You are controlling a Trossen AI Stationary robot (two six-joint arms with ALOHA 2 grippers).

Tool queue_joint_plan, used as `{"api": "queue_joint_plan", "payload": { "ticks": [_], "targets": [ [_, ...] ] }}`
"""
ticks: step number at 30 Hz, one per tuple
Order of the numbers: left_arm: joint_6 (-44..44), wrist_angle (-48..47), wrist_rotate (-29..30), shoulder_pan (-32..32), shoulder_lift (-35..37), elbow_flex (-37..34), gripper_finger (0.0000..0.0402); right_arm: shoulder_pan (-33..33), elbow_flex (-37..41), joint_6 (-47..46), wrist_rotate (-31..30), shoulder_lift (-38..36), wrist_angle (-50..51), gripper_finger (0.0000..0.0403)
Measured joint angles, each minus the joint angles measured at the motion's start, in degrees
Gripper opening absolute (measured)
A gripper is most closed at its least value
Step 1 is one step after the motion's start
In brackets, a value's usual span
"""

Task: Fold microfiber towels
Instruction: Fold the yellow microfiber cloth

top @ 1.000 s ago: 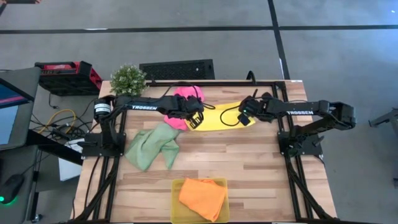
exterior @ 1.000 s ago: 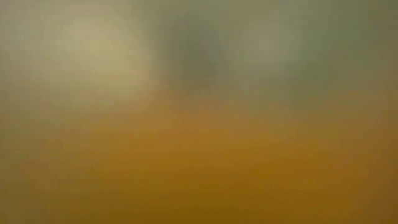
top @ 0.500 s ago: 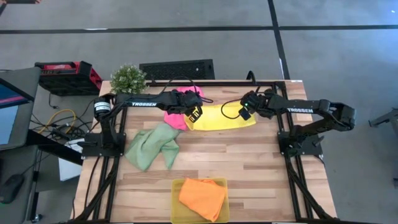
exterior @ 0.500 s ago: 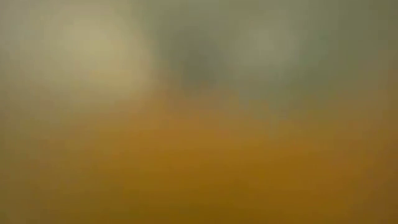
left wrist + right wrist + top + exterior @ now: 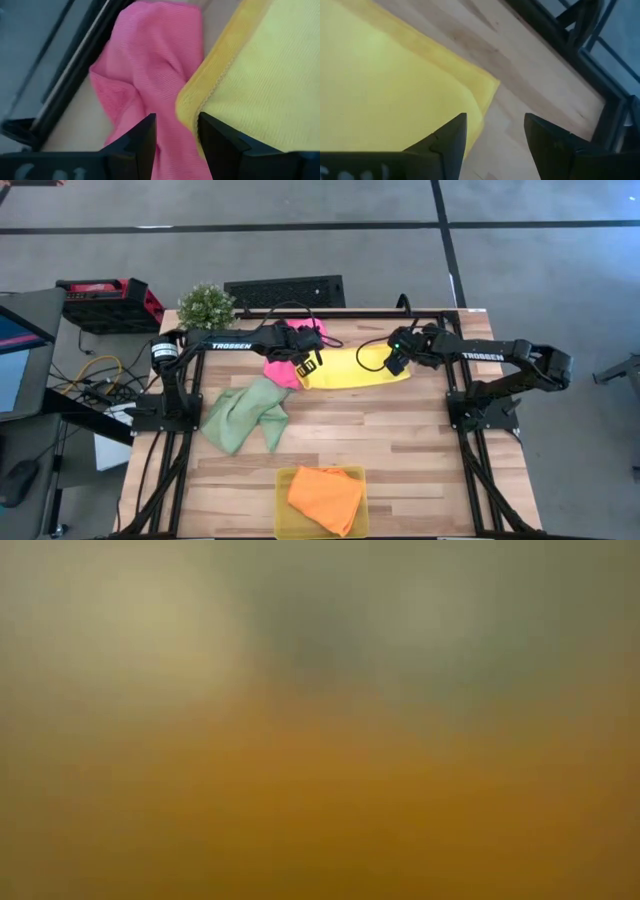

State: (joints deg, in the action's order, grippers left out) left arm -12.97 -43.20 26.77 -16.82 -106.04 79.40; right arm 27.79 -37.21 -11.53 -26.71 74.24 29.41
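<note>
Both claws gape empty over the yellow towel folded at the far surface, left claw and right claw at its ends; orange towel trayed, pink and green towels unfolded.

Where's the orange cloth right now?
In the high view, the orange towel lies in the translucent yellow tray at the table's near edge, apart from both arms, with the pale green towel nearest it.
</note>
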Motion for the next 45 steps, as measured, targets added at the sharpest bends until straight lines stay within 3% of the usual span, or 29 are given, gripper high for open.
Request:
{"api": "queue_joint_plan", "payload": {
  "ticks": [8,15,20,22,24,29,31,38,41,45],
  "targets": [
    [9.5,0.0,9.6,1.4,0.0,0.0,0.0138,0.0,0.0,0.0,0.6,0.0,0.1,0.0221],
    [12.8,-4.5,-4.5,1.2,0.0,0.1,0.0137,0.0,0.0,2.2,5.3,0.0,0.1,0.0221],
    [12.9,-3.9,5.9,1.6,0.0,0.1,0.0137,0.0,0.0,2.5,5.8,0.0,0.1,0.0221],
    [13.3,-3.9,6.7,2.2,0.0,0.1,0.0137,0.0,0.0,2.8,5.8,0.0,0.1,0.0221],
    [17.1,-4.1,2.9,3.3,0.0,0.1,0.0137,0.0,0.0,3.0,5.9,0.0,0.1,0.0221],
    [28.0,-2.9,-15.4,5.7,0.1,-1.3,0.0137,0.0,0.0,3.0,6.1,0.0,0.1,0.0221],
    [30.3,-1.1,-19.2,6.6,0.1,-3.0,0.0137,0.0,0.0,3.0,6.1,0.0,0.2,0.0221],
    [30.8,10.1,-15.4,9.5,0.1,-9.2,0.0137,0.0,0.0,3.1,6.1,0.0,0.2,0.0221],
    [30.4,11.5,-12.9,10.1,0.1,-10.1,0.0137,0.0,0.0,3.1,6.1,0.0,0.2,0.0221],
    [28.7,12.9,-13.9,10.2,0.1,-11.5,0.0137,0.0,0.0,3.2,6.1,0.0,0.2,0.0221]
  ]
}}
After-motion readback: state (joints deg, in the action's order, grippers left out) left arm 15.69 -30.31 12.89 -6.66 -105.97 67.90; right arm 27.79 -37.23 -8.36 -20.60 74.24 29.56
